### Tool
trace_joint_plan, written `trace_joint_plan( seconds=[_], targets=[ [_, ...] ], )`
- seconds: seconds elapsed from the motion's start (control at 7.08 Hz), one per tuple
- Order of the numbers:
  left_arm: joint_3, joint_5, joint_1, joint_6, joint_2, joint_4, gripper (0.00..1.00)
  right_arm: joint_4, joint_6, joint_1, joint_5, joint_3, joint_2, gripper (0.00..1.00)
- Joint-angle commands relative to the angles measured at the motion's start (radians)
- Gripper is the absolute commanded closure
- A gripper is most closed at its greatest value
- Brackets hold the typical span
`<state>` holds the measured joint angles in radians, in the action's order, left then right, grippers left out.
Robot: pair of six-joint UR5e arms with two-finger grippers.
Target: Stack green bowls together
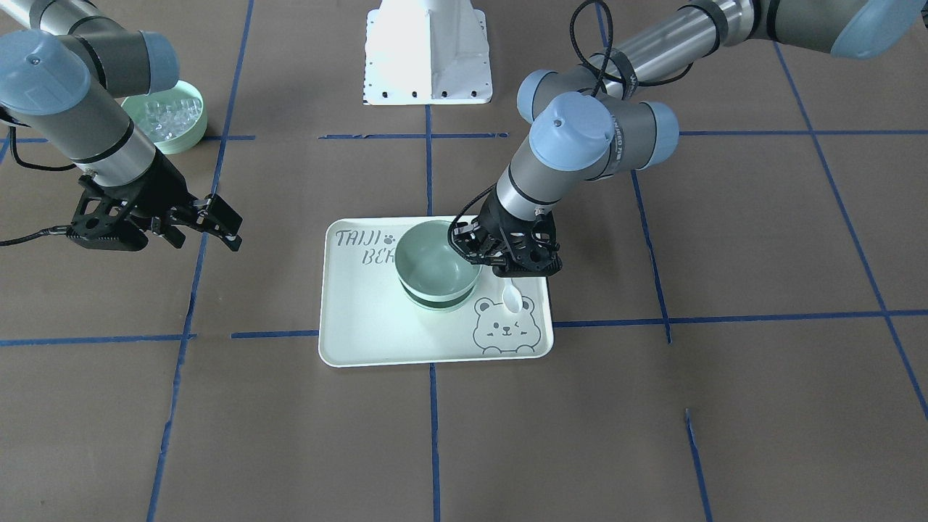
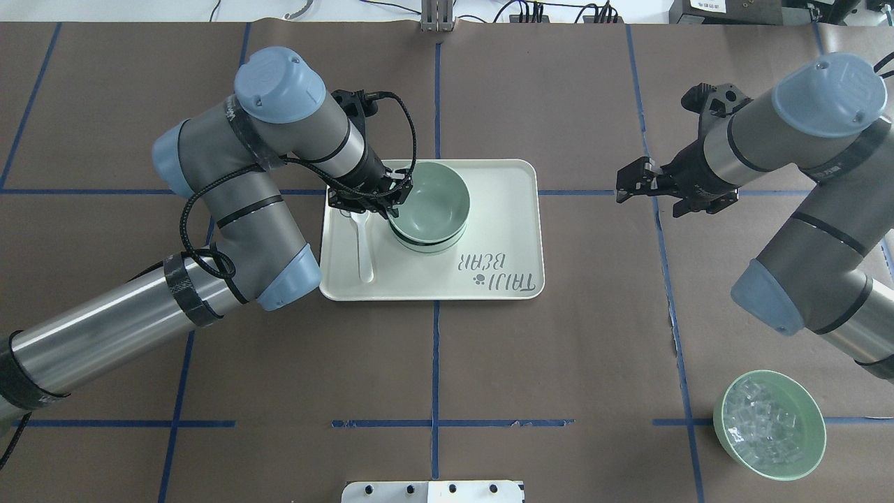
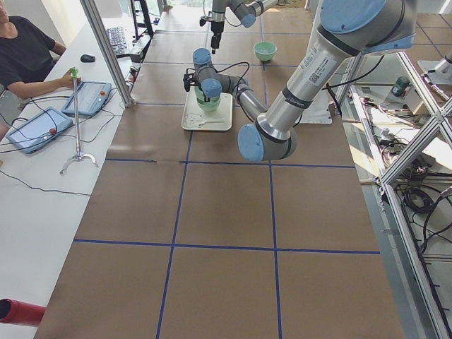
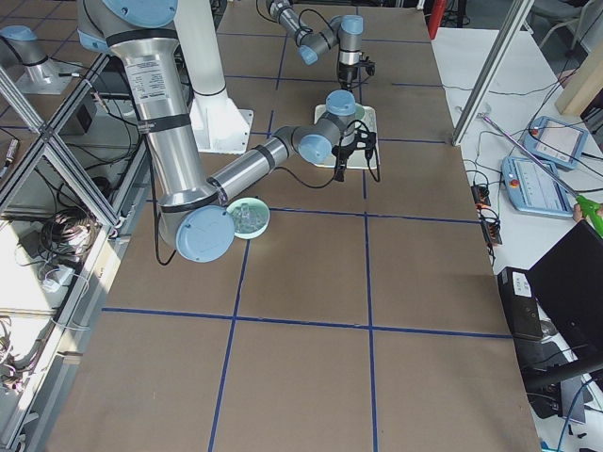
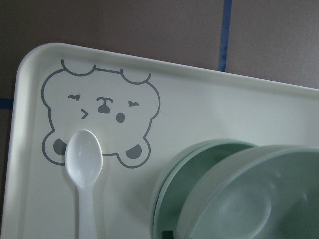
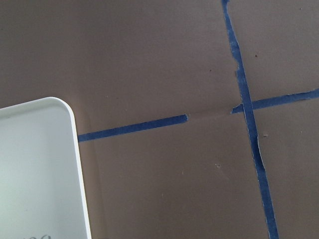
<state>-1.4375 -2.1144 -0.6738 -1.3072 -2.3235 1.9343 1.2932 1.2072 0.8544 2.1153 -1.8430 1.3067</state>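
Left hand (image 2: pixel 387 201) (angled steeply down) pinches top green bowl (image 2: pixel 434 199) rim.

Pale mint green bowls (image 1: pixel 435 261), glossy and plain, show a dark band between them on a cream-white tray (image 1: pixel 362 326). Seen from across the table, its grey line-drawn bear (image 1: pixel 504 330) is at five o'clock and its grey lettering (image 1: pixel 360 238) at eleven. The spoon (image 1: pixel 512 296) is white, and the brown table (image 1: pixel 652 435) is gridded with blue tape (image 1: pixel 434 435).

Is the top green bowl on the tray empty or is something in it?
Empty. The top green bowl shows a bare inside from overhead; the white spoon lies outside it.
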Motion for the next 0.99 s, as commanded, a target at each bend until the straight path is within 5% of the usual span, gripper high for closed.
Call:
trace_joint_plan(
  seconds=[0.0,0.28,0.42,0.56,0.85],
  targets=[
    [-0.004,0.083,0.037,-0.004,0.019,0.087,0.0,0.0,0.0,0.0,0.0,0.001,-0.001,0.0],
    [-0.03,0.039,-0.057,0.022,0.019,0.084,0.0,0.0,-0.002,0.021,0.03,-0.001,-0.004,0.0],
    [-0.125,-0.014,-0.116,0.037,0.08,0.074,0.0,0.0,-0.012,0.061,0.079,0.001,-0.001,0.0],
    [-0.279,-0.022,-0.169,0.121,0.231,0.071,0.0,0.005,-0.117,0.131,0.13,0.005,0.038,0.0],
    [-0.363,-0.027,-0.306,0.465,0.42,0.038,0.0,0.018,-0.532,0.359,0.231,0.098,0.138,0.0]
  ],
)
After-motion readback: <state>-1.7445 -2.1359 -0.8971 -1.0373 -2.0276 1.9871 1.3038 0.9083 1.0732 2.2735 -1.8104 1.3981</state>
